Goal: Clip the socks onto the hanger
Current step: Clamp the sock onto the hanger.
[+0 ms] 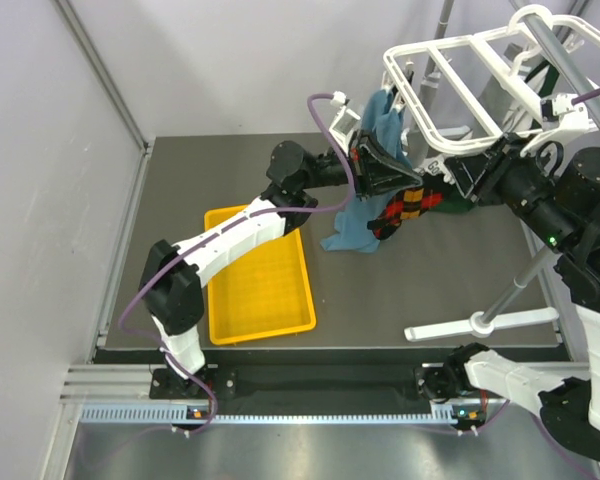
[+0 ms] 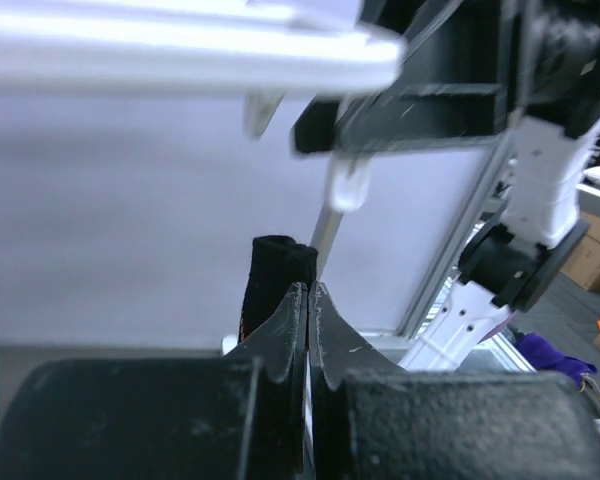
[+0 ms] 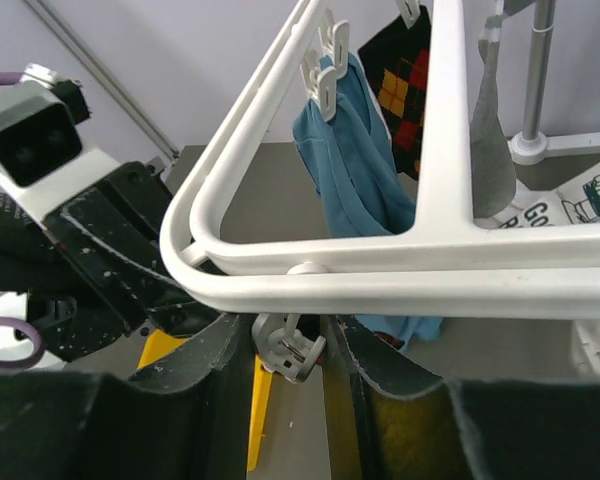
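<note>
Left tool: its jaws are pressing fully together on the black cuff of a sock. The cuff is standing up just beneath a dangling clip.
Right tool: it is sitting mostly closed, its fingers straddling a white clip under the near bar. They look to be gripping it.
Hanger: the white frame is hanging above the desk, and both tools are working at the same corner of it.
Already hanging: a blue cloth is dangling from a clip. An argyle sock and a grey sock look to be hanging further along the frame.
Left to do: no clip is biting the gripped sock yet. To my eye the clip is needing to be opened and the cuff fed in.
Progress: I am judging the job well along, with this sock being the one in hand.
</note>
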Controlling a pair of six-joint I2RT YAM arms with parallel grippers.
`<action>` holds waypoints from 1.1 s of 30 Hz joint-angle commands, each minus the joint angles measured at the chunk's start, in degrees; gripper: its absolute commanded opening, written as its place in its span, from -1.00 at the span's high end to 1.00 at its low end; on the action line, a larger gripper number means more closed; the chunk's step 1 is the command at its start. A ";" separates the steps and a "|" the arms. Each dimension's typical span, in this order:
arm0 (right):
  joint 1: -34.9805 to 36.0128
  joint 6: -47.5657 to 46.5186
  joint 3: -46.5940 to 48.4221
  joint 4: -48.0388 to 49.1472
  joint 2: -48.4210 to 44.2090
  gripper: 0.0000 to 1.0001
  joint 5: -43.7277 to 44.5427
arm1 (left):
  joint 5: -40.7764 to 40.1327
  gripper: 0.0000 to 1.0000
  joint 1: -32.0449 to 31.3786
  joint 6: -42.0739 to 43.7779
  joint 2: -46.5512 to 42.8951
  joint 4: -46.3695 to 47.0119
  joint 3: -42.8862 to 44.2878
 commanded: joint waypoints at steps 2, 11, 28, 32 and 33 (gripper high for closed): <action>-0.10 0.97 -0.97 0.13 -0.53 1.00 -3.77 | 2.66 1.00 -0.95 -5.16 1.43 9.85 6.37; -0.10 1.24 -0.97 0.83 -1.15 1.00 -5.44 | 3.55 1.00 -1.83 -5.52 1.87 9.07 7.52; -0.01 3.52 3.42 -5.76 1.92 1.00 2.20 | -54.00 1.00 -21.07 54.21 -10.87 -28.47 0.93; -0.10 4.22 4.82 -7.52 2.80 1.00 5.80 | -70.26 1.00 -28.26 66.61 -10.61 -17.68 -3.46; -0.01 4.57 5.09 -8.13 3.06 1.00 6.59 | -72.55 1.00 -29.33 69.60 -10.17 -15.47 -4.60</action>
